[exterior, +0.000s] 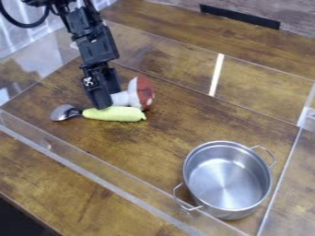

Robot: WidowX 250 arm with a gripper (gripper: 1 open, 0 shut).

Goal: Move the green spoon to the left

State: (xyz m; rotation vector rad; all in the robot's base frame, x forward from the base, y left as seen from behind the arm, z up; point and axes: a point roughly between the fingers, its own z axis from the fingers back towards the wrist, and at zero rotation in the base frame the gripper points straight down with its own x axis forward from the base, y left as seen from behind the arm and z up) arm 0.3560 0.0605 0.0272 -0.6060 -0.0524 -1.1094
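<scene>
The spoon (101,113) lies flat on the bench (185,111) inside a clear-walled tray (74,171), silver bowl pointing left, yellow-green handle running right. The end effector (99,95) hangs just above and behind the handle, jaws spread wide and holding nothing.

To do this step well, I would either close across the thick handle rather than the shallow metal bowl, or set one finger against the handle's right end and sweep left. The approach should come down clear of the mushroom (138,90), which sits just right of the end effector and close to the handle's tip. A low, level path would suit, as the tray's left wall is not far off.

The fingertips are dark and blur into one another, so whether they touch the spoon cannot be told. The mushroom's left side is hidden behind the end effector. At far right a pot (227,178) stands well apart.
</scene>
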